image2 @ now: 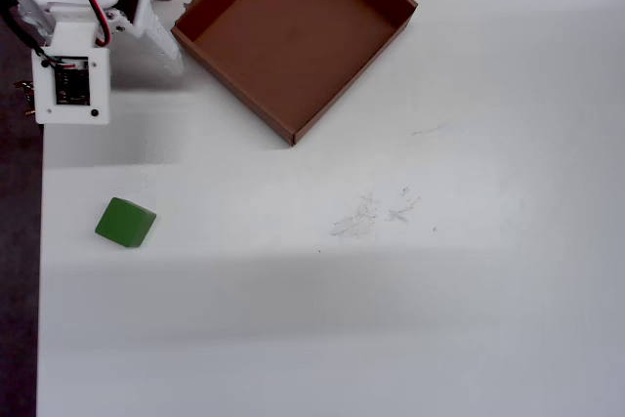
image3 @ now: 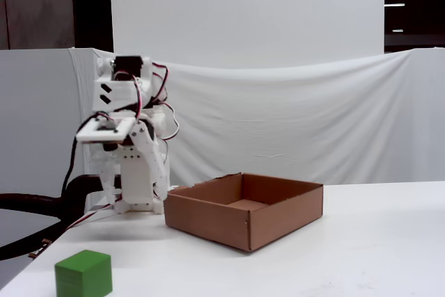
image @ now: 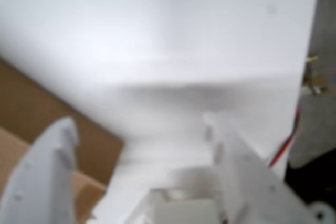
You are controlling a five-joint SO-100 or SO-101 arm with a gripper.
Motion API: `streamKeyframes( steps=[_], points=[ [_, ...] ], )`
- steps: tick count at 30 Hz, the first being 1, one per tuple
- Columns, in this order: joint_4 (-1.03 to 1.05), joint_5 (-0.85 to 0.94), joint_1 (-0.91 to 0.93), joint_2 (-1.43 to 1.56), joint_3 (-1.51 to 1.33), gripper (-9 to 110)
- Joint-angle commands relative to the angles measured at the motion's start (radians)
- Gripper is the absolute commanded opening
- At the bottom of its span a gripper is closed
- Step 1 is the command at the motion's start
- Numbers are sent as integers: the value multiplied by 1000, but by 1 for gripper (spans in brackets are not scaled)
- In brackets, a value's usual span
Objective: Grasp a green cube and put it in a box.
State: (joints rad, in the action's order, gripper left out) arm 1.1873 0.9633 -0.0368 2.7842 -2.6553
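Note:
The green cube (image2: pixel 125 223) lies on the white table near its left edge in the overhead view, and at the front left in the fixed view (image3: pixel 83 273). The brown cardboard box (image2: pixel 293 36) stands empty at the top centre, its near wall facing the fixed view (image3: pixel 208 222). My gripper (image: pixel 139 124) is open; its two white fingers stand wide apart over bare table with nothing between them. A corner of the box (image: pixel 47 114) shows beside the left finger. The arm (image2: pixel 68 56) is folded up left of the box, well above the cube in the overhead view. No cube shows in the wrist view.
The white table (image2: pixel 391 290) stretches right and below the box. Its left edge (image2: pixel 39 271) runs close to the cube, with dark floor beyond. Red wires (image3: pixel 158 102) loop around the arm. A white cloth backdrop (image3: pixel 292 116) hangs behind the table.

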Motion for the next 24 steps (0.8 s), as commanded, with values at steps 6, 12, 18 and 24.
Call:
streamKeyframes(
  steps=[6, 12, 18, 24],
  points=[
    [-64, -3, 95, -422, 428, 37],
    [-129, -28, 124, -617, 595, 40],
    [-253, -114, 100, -742, 647, 40],
    [-322, -179, 75, -864, 695, 39]
  ],
)
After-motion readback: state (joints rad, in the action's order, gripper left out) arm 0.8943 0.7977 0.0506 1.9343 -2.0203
